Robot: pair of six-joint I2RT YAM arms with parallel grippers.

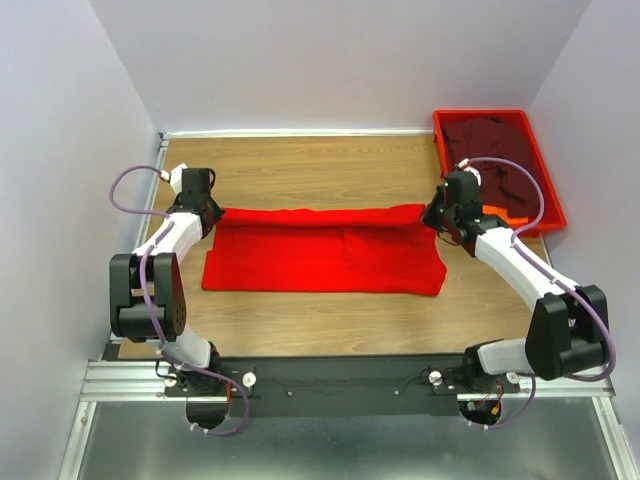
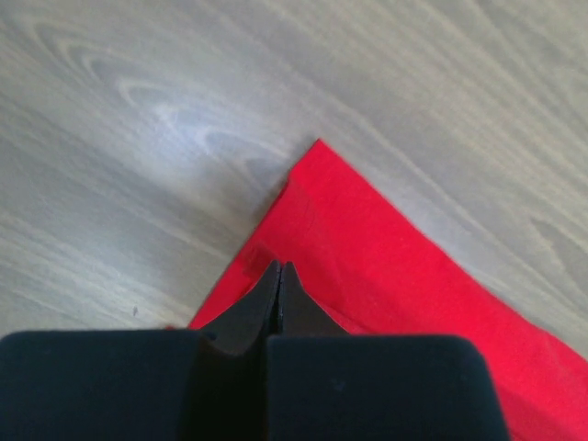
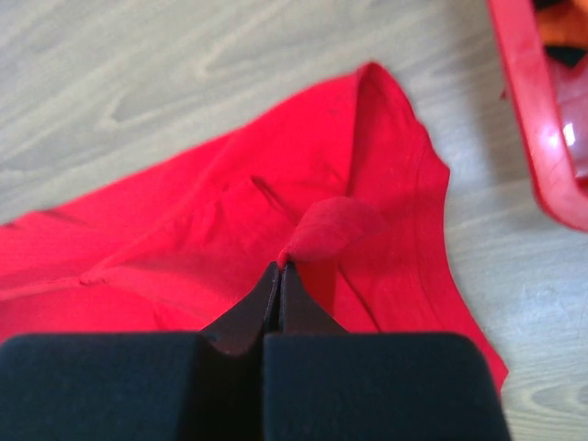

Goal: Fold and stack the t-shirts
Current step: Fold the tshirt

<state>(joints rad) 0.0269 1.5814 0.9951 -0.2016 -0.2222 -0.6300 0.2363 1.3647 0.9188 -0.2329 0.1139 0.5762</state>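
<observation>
The bright red t-shirt (image 1: pixel 325 250) is spread, its far edge held up off the table, as a long rectangle across the middle of the wooden table. My left gripper (image 1: pixel 213 213) is shut at the shirt's far left corner (image 2: pixel 367 248), its tips (image 2: pixel 278 266) pressed into a small wrinkle of the cloth edge. My right gripper (image 1: pixel 432 218) is shut at the far right corner and pinches a raised tuft of red cloth (image 3: pixel 335 230) at its tips (image 3: pixel 279 266). The dark maroon t-shirt (image 1: pixel 495 150) lies crumpled in the red tray.
The rigid red plastic tray (image 1: pixel 480 114) stands at the back right, close beside my right arm; its rim shows in the right wrist view (image 3: pixel 528 92). An orange item (image 1: pixel 497 212) lies at the tray's near end. White walls enclose the table.
</observation>
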